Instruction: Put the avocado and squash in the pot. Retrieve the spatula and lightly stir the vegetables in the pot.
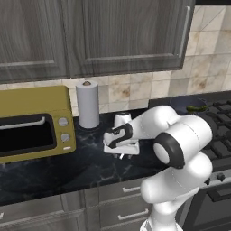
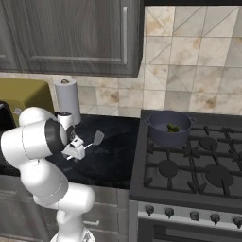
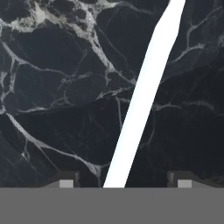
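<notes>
The spatula's long pale handle (image 3: 144, 100) lies on the dark marble counter and runs between my gripper's fingertips (image 3: 124, 183), which stand wide apart on either side without touching it. From the right base view, its grey slotted head (image 2: 98, 137) sticks out to the right of my gripper (image 2: 72, 156), which hangs low over the counter, open. The hand (image 1: 121, 145) also points down in the left base view. The blue-grey pot (image 2: 169, 128) sits on the stove's back left burner, with the green squash (image 2: 173, 127) inside. The avocado is hidden.
A yellow toaster oven (image 1: 34, 124) stands at the counter's left, and a paper towel roll (image 1: 87, 104) behind my hand. The gas stove (image 2: 198, 165) fills the right, with cabinets overhead.
</notes>
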You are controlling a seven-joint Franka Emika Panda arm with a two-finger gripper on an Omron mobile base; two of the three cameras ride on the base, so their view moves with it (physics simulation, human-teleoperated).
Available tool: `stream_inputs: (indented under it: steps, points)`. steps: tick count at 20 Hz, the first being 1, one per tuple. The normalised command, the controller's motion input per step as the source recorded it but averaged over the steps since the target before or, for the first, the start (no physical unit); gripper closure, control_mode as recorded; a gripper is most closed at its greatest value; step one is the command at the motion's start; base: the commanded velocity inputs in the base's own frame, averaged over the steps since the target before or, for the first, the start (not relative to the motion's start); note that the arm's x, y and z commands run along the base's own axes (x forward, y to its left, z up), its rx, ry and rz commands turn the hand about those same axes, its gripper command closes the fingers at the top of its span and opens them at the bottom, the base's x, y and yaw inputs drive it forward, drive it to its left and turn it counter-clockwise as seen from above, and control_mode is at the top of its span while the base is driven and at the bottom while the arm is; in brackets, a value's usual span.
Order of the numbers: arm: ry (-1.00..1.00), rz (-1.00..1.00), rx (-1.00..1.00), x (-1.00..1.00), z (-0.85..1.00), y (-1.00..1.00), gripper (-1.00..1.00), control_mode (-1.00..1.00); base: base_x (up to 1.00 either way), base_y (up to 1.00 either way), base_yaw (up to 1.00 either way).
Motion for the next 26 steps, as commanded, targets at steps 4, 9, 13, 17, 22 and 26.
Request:
stream_inputs:
  steps: [4, 9, 13, 17, 22, 26]
  points:
    - [0.0, 0.0, 0.0, 0.11, -0.09, 0.06, -1.0, -1.0, 0.0, 0.0, 0.0]
    - [0.0, 0.0, 0.0, 0.0, -0.14, 0.01, -1.0, -1.0, 0.0, 0.0, 0.0]
    - [0.0, 0.0, 0.0, 0.0, -0.11, 0.03, -1.0, -1.0, 0.0, 0.0, 0.0]
    - [0.0, 0.0, 0.0, 0.0, -0.09, 0.03, -1.0, -1.0, 0.0, 0.0, 0.0]
    - [0.0, 0.0, 0.0, 0.0, -0.09, 0.07, 1.0, -1.0, 0.0, 0.0, 0.0]
    - [0.0, 0.0, 0.0, 0.0, -0.05, 0.02, 1.0, -1.0, 0.0, 0.0, 0.0]
